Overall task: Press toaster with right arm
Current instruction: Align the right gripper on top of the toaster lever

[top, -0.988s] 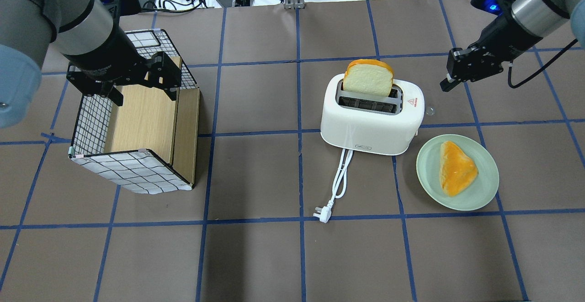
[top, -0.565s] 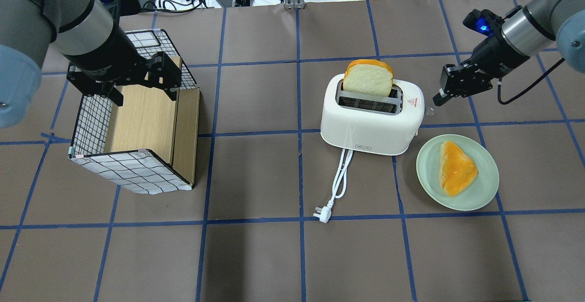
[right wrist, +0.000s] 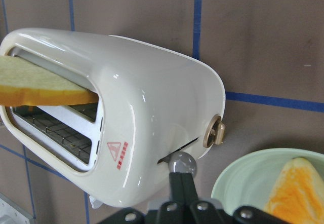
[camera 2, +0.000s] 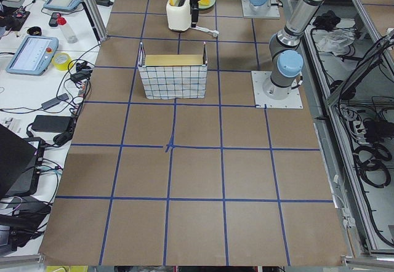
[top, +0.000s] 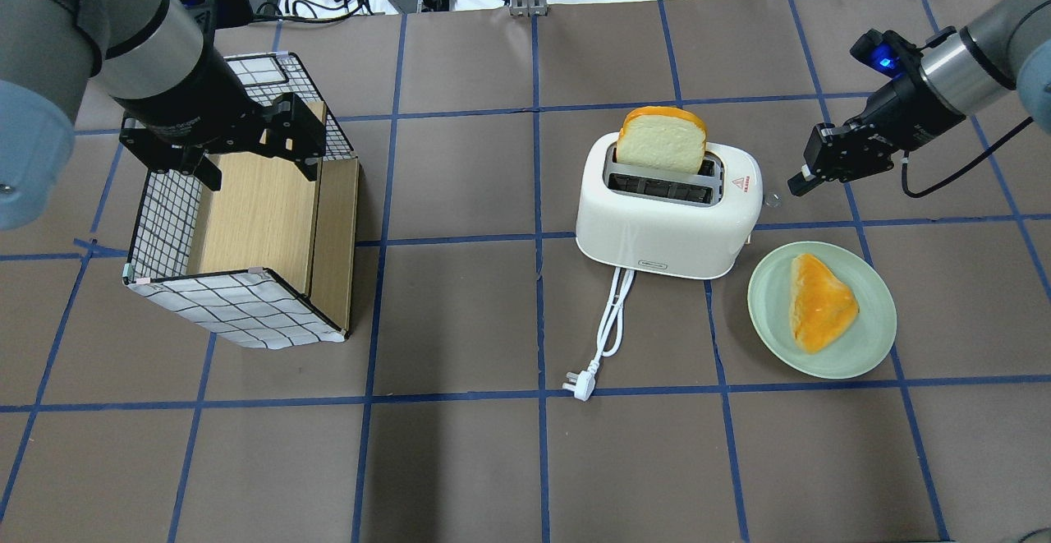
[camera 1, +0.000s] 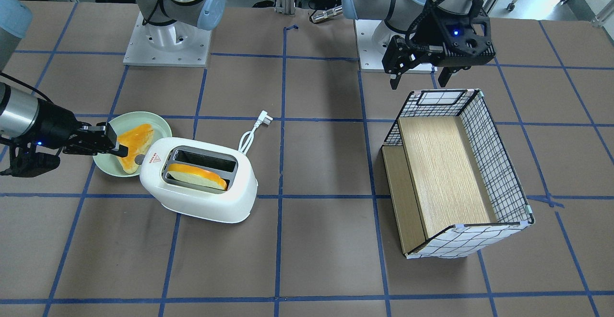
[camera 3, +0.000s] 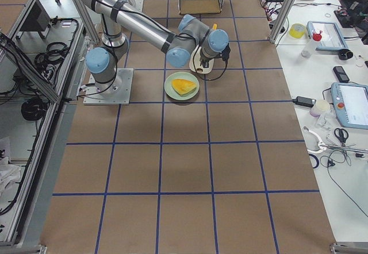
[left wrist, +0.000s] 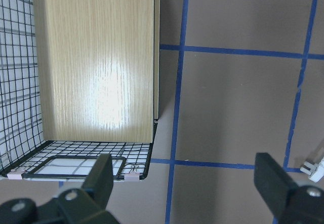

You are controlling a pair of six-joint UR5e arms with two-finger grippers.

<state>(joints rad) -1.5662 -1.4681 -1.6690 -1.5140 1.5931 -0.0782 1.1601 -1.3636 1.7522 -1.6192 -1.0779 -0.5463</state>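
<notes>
— Where's the rounded white plastic two-slot toaster (top: 667, 218) sitting?

— Upright on the brown table with the blue tape grid (top: 460, 461), on the robot's right half. A slice of pale bread with an orange crust (top: 661, 142) stands tall out of the slot farther from the robot. A small round grey lever knob (right wrist: 182, 163) sticks out of the end wall that faces the right arm.

— And the right arm's black two-finger gripper (top: 798, 186)?

— Low, at that same end of the toaster, with its jaws pressed together into one narrow tip. In the wrist view the tip meets the grey knob's outline. Whether it actually touches, I can't make out.

— What lies around the toaster?

— A white cord and plug (top: 609, 325) trails from its long side toward the robot. A pale green round plate (top: 870, 354) lies just beside the toaster's corner, below the gripper, with an orange-topped wedge of bread (top: 821, 301) on it.

— The other arm?

— The left arm's black gripper (top: 259, 167) hangs well apart from all that. It is up by a black wire basket with a wooden board and checked cloth (top: 164, 223), jaws spread wide and holding nothing.
</notes>
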